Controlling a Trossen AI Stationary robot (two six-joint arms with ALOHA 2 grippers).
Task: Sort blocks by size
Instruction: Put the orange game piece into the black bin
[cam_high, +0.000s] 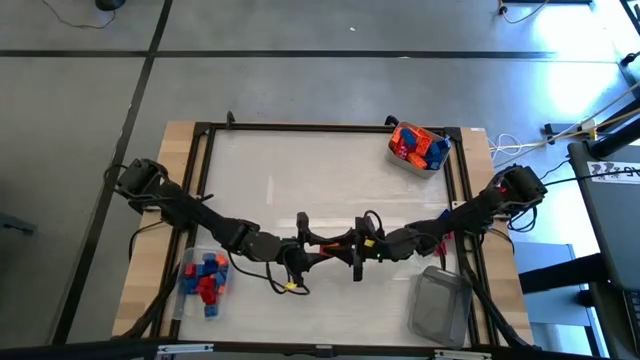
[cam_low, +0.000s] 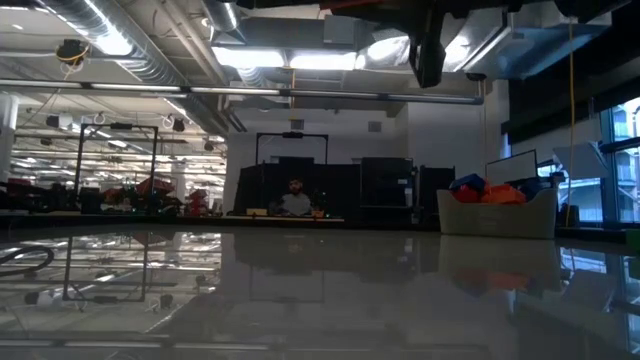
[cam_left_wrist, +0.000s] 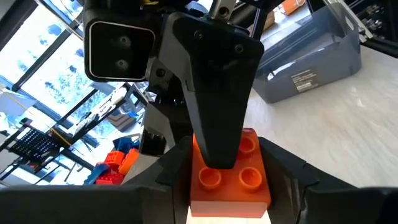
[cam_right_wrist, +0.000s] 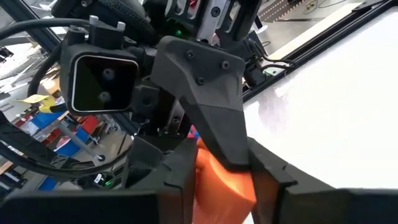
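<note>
The biggest risk is the handover itself, above the middle of the table (cam_high: 330, 170). Both grippers hold one brick, so if either arm pulls before the other lets go, the brick could twist or snap free. A dropped brick would likely bounce on the glossy, hard tabletop, away from the tubs. A smaller risk is a shallow hold, since smooth plastic slides against smooth fingers.

The clear tub (cam_high: 440, 305) near the right arm is thin-walled, rounded and empty. A second tub (cam_high: 412, 170) at the far right corner holds mixed red, orange and blue blocks, and more blocks (cam_high: 203, 280) lie near the left arm.

The left gripper (cam_high: 335, 243) clamps the brick's sides. The right gripper (cam_high: 362, 250) appears closed on it too, one dark wedge-shaped finger across the studs. The brick (cam_left_wrist: 231, 183) is orange, boxy and glossy, with round studs.
</note>
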